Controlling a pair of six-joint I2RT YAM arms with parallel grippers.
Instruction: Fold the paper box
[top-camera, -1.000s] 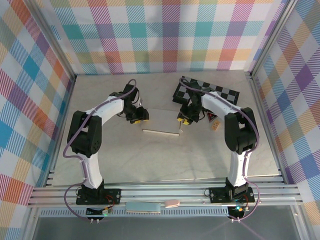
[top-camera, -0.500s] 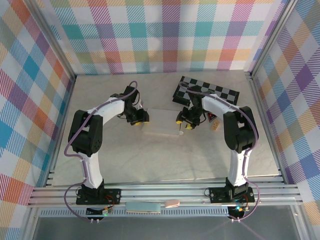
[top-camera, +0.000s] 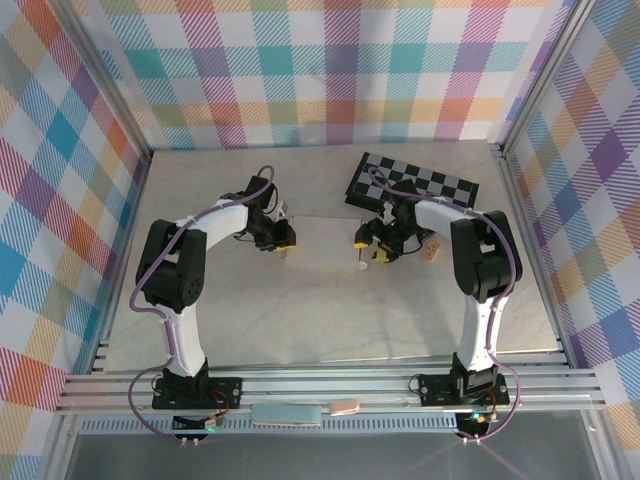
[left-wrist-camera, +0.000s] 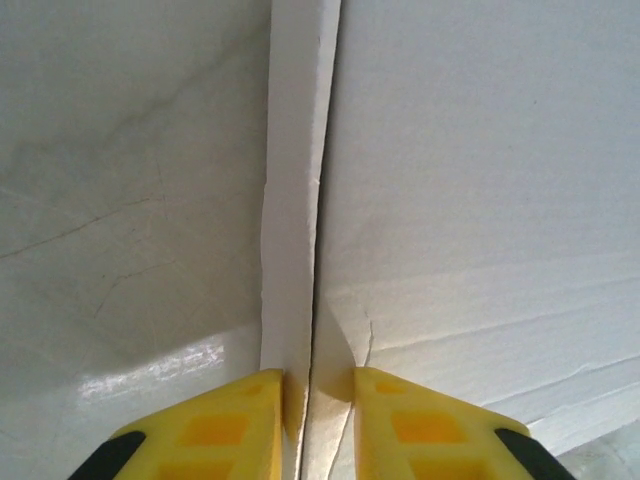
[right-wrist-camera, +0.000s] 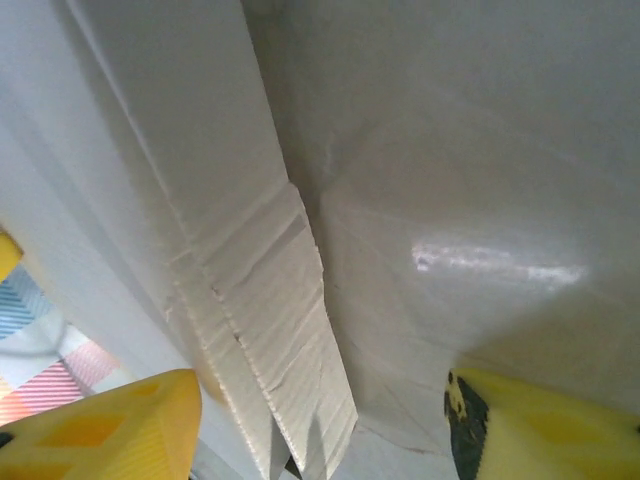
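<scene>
The white paper box (top-camera: 325, 243) lies on the table between my two grippers. At its left edge my left gripper (top-camera: 283, 238) sits low. In the left wrist view the left gripper (left-wrist-camera: 318, 400) has its yellow fingers (left-wrist-camera: 225, 430) closing from both sides on an upright side flap of the paper box (left-wrist-camera: 295, 200). My right gripper (top-camera: 367, 245) is at the box's right edge. Seen from the right wrist, the right gripper (right-wrist-camera: 320, 425) stands open, its fingers (right-wrist-camera: 100, 430) wide apart around a creased flap of the paper box (right-wrist-camera: 270, 300) that touches neither pad.
A black-and-grey chequered board (top-camera: 415, 183) lies at the back right, just behind the right arm. A small orange item (top-camera: 432, 250) sits right of the right gripper. Patterned walls enclose the table on three sides.
The right gripper has opened and let go of the box's right flap, with its arm swinging slightly right. The left gripper is closing on the left flap. The box's raised front edge has dropped.
</scene>
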